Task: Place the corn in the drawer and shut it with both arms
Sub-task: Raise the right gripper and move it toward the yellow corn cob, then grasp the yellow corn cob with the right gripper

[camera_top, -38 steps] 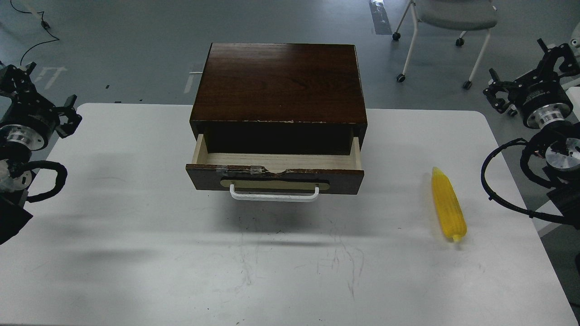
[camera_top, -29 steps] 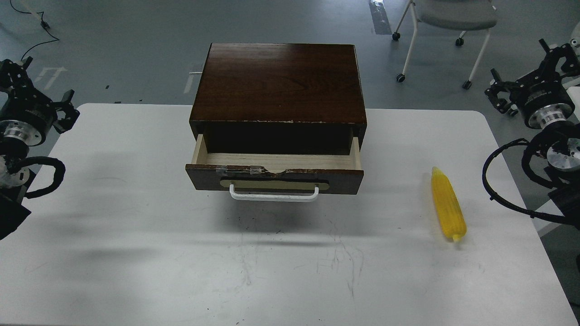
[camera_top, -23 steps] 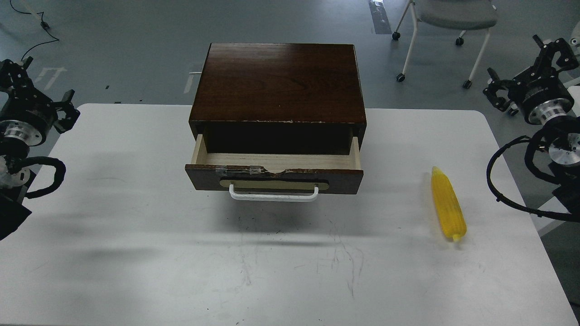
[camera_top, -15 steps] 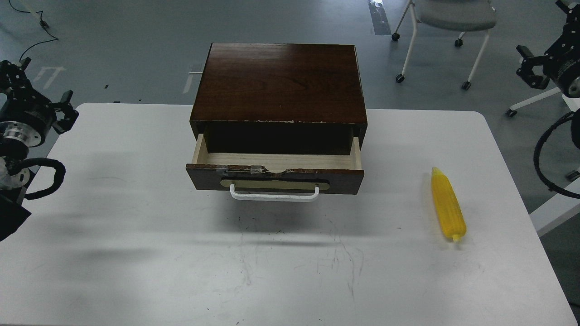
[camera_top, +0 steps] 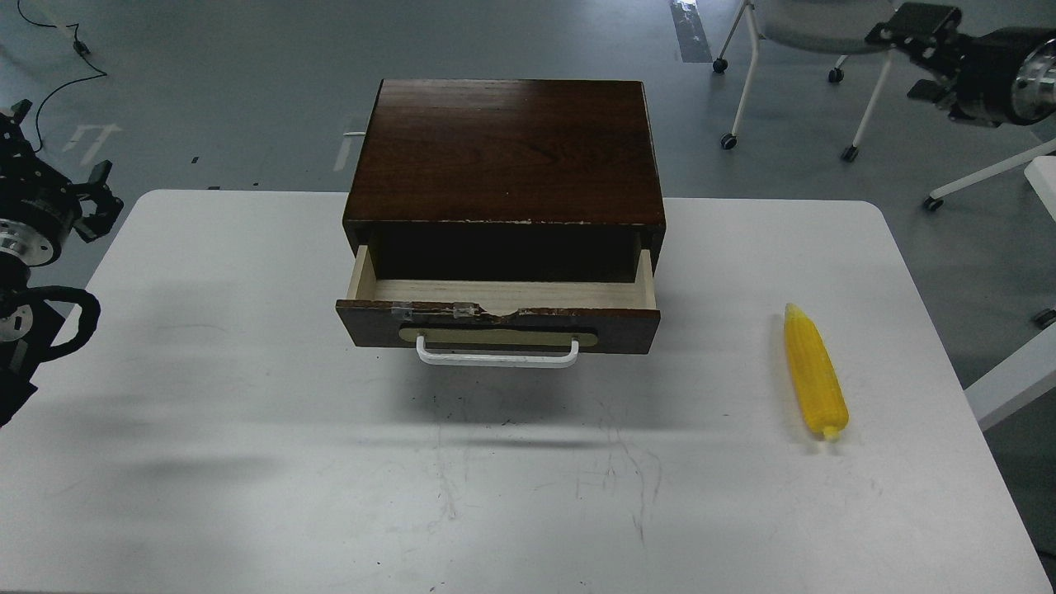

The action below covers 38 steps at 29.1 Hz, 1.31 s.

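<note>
1. Since the corn [camera_top: 815, 373] lies on the table [camera_top: 247, 462] at the right, w/ long axis running near-to-far and tapered tip at the far end, the right gripper [camera_top: 912, 37] looks the nearer one for the pick.
2. Corn sits well below and nearer than that gripper, well apart; fingers too dark to tell wide or narrow.
3. Left gripper [camera_top: 62, 194] hangs by the table's left edge, far from the corn, fingers spread, holding nothing.
4. Drawer [camera_top: 497, 318] stands pulled out, nothing visible inside, corn well to its right.

corn [camera_top: 815, 374] right of drawer [camera_top: 497, 322], on table [camera_top: 247, 462]
</note>
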{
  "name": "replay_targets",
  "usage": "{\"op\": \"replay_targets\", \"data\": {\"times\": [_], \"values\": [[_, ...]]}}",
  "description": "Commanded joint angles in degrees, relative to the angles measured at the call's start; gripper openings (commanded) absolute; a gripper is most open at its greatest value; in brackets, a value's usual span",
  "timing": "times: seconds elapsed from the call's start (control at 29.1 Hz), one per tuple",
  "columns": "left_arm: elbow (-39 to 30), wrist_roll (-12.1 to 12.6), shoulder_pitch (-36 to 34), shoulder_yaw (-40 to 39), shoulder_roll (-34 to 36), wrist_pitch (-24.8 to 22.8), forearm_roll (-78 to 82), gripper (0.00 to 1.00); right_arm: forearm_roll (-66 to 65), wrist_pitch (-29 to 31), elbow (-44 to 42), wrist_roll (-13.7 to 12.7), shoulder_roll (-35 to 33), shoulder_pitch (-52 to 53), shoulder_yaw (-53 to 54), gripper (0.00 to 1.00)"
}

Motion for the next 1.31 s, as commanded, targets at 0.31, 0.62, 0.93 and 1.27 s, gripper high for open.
{"op": "replay_targets", "data": {"times": [0.31, 0.62, 0.93, 1.27], "values": [[0.0, -0.6, -0.5, -0.8, -1.2, 0.0, -0.3, 0.98, -15.8, -5.6, 12.5, -9.5, -2.9, -9.2, -1.7, 0.99], [0.0, -3.0, 0.3, -0.7, -0.9, 0.0, -0.3, 0.98, -16.3, -5.8, 14.0, -9.6, -0.6, -12.9, -1.8, 0.98], [0.2, -3.1, 0.5, -0.6, 0.0, 0.0, -0.3, 0.98, -20.1, -8.8, 13.3, -9.3, 1.7, -17.4, -2.1, 0.69], [0.6, -3.9, 1.2, -0.6, 1.4, 0.0, -0.3, 0.98, -20.2, -10.0, 13.6, -9.0, 0.2, -16.9, -1.7, 0.10]]}}
